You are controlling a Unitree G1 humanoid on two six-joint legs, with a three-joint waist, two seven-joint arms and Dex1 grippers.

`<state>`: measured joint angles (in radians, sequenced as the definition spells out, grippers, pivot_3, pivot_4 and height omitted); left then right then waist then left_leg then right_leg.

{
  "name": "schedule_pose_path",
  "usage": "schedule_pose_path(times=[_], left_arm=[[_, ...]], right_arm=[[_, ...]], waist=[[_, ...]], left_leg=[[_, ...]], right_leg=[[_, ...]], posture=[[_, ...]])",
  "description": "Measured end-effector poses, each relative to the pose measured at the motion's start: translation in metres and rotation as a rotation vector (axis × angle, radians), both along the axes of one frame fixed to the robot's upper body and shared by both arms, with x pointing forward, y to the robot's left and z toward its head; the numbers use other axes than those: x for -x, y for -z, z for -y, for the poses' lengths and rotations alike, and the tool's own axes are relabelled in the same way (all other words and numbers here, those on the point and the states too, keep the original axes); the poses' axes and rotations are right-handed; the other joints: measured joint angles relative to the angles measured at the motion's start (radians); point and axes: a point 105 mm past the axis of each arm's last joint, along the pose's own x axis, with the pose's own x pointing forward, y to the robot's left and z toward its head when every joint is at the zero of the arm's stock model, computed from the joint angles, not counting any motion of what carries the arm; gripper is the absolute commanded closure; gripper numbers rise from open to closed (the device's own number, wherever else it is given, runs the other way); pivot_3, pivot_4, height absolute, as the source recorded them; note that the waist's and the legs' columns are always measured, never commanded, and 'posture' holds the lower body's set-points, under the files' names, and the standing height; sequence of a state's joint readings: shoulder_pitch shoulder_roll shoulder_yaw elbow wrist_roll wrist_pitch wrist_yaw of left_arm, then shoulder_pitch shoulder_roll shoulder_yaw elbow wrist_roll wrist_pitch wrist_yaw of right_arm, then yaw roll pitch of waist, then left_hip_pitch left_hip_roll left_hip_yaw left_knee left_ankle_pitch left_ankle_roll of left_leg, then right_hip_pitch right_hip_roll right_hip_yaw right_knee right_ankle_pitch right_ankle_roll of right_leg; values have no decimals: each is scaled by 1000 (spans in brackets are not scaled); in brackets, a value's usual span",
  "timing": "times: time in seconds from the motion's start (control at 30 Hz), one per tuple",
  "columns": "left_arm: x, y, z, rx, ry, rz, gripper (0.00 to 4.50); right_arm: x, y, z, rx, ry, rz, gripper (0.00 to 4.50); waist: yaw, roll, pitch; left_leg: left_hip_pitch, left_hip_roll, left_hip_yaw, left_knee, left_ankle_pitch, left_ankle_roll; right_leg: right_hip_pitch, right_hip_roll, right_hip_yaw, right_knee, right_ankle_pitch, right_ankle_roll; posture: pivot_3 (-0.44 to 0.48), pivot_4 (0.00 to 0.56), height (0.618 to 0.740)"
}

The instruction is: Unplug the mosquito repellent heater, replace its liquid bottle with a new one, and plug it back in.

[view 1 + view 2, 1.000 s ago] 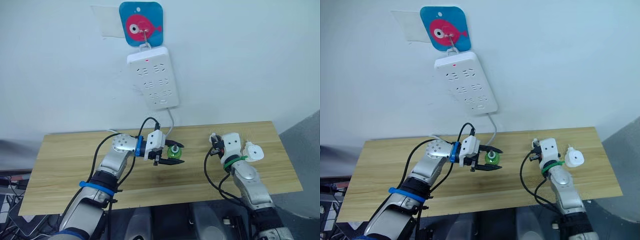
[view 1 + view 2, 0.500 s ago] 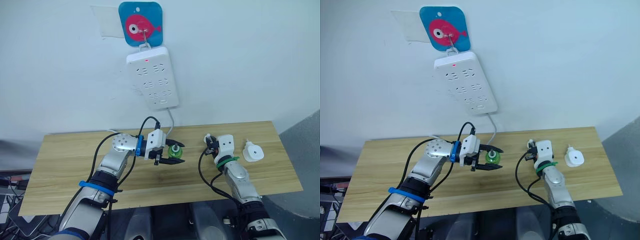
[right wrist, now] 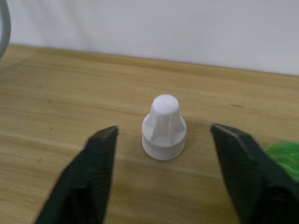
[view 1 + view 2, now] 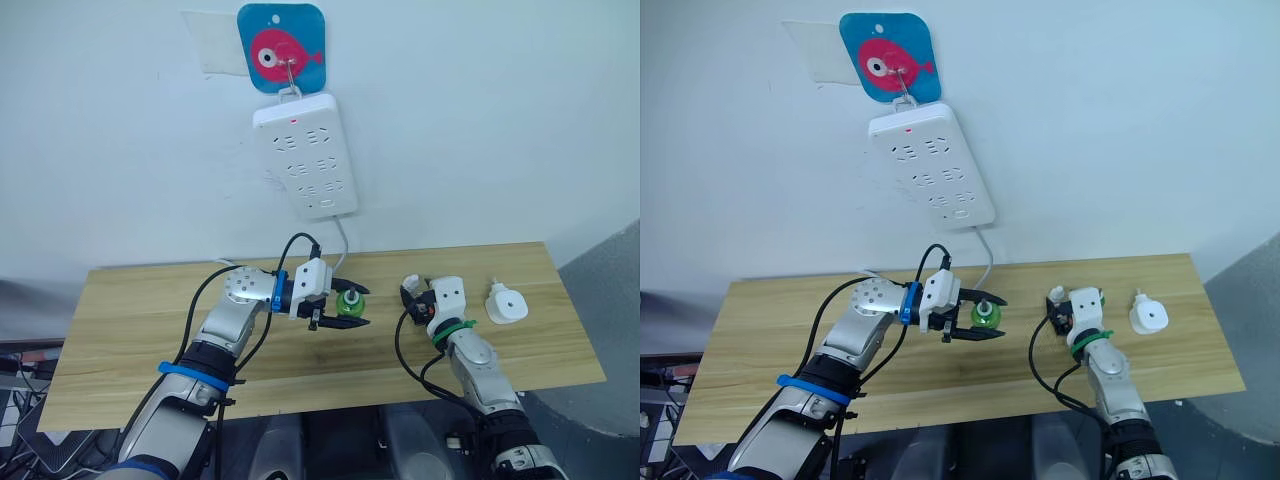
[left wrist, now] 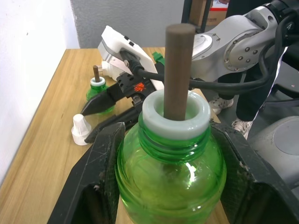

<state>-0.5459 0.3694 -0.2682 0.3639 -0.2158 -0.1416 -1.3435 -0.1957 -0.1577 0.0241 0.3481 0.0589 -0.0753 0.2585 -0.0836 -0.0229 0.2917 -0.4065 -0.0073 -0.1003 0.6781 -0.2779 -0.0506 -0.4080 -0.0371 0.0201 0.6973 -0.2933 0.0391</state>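
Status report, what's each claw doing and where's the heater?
Left claw shut on green bottle. Right claw open, facing white cap. Heater unplugged, lying on table. Nothing blocking.

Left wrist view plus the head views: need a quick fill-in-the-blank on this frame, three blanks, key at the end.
1. The left pincer is shut on a ____ bottle with a brown wick.
2. The right pincer stands open around a small white ____ on the table.
3. The mosquito repellent heater lies on the table, to the robot's ____ of the right pincer.

Missing words: green; cap; right
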Motion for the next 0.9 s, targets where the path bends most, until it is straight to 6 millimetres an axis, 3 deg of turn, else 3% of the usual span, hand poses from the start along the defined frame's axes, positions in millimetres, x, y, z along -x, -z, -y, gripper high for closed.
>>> schedule_pose_path(times=[0.03, 0.2, 0.37, 0.47, 0.57, 0.7, 0.9], left_arm=[[0, 0, 0, 0, 0, 0, 2231], [-1, 0, 0, 0, -1, 2, 2231], [-2, 1, -1, 1, -3, 5, 2231], [-2, 4, -2, -1, -6, 4, 2231], [-3, 6, -2, 0, -7, 1, 2231], [-3, 5, 0, 5, 10, 8, 2231], [-5, 3, 3, 7, 20, 21, 2231]], right_arm=[[2, -2, 1, 2, -1, 6, 37], [24, -12, 11, 47, -32, 14, 37], [61, -47, 8, 113, -193, 44, 37], [80, -75, -7, 83, -355, 45, 692], [96, -98, -24, 71, -529, 30, 1674], [107, -113, -39, 75, -675, 11, 1674], [102, -115, -54, 73, -730, 9, 1674]], waist=[[0, 0, 0], [1, 0, 0], [0, 0, 0], [-1, 0, 0], [0, 0, 0], [0, 0, 0], [0, 0, 0]], left_leg=[[0, 0, 0, 0, 0, 0], [0, 0, 0, 0, -1, 1], [0, 0, -1, 0, -2, 3], [0, 0, -2, 0, -2, 4], [0, 0, -3, 0, -2, 4], [0, 0, -3, 0, -2, 4], [0, 0, -3, 1, -2, 4]], right_leg=[[0, 0, 0, 0, 0, 0], [0, 0, 0, 0, 0, 0], [0, 0, 0, 0, 0, 0], [1, 1, -1, 0, 0, 0], [2, 1, -1, -1, 0, 0], [2, 0, -3, -1, 0, 0], [2, 0, -2, -1, 0, 0]], posture=[[-58, 273, 740], [-62, 277, 740], [-73, 273, 740], [-91, 272, 740], [-94, 264, 740], [-96, 260, 740], [-96, 258, 740]])
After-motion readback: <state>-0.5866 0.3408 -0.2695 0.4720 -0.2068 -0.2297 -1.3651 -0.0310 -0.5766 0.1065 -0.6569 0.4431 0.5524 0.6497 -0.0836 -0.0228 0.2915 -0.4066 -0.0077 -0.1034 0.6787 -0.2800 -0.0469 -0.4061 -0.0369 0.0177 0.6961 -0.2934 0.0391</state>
